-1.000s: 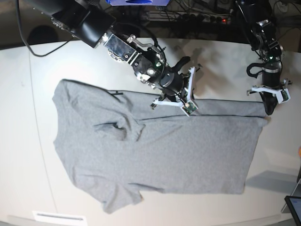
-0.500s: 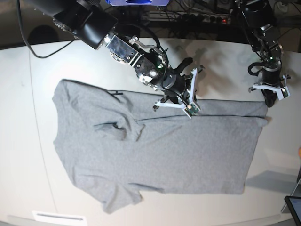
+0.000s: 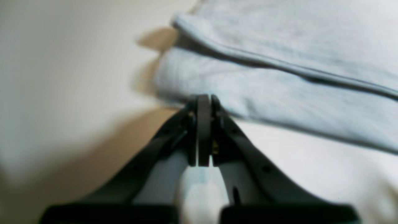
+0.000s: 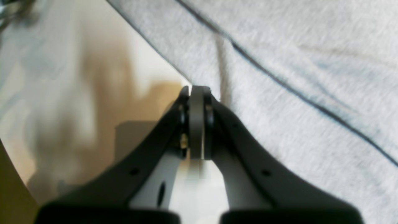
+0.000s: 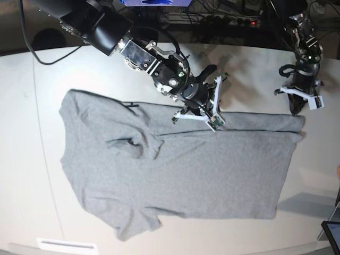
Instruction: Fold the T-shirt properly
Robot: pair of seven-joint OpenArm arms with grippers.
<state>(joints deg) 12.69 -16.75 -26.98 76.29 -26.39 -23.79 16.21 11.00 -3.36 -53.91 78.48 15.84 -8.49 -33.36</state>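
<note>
The grey T-shirt [image 5: 175, 170] lies spread on the white table, plain side up, with its far long edge folded over in a narrow band. My right gripper [image 5: 215, 123] is shut, its tips hovering over that folded edge near the middle. In the right wrist view its tips [image 4: 199, 90] hover over the T-shirt's edge [image 4: 295, 93], and a small crease runs up from them. My left gripper [image 5: 296, 110] is shut just beyond the far right corner. In the left wrist view it [image 3: 203, 99] hovers above the cloth's rim [image 3: 279, 77]. I see no cloth between either pair of jaws.
The white table [image 5: 32, 133] extends left and behind the shirt. A dark screen corner [image 5: 332, 234] sits at the front right. A white label strip [image 5: 66, 244] lies at the front edge. Cables and a power strip [image 5: 234, 21] run along the back.
The left gripper has moved off the shirt's far right corner toward the back of the table. The right gripper has barely shifted. The shirt lies as before.
</note>
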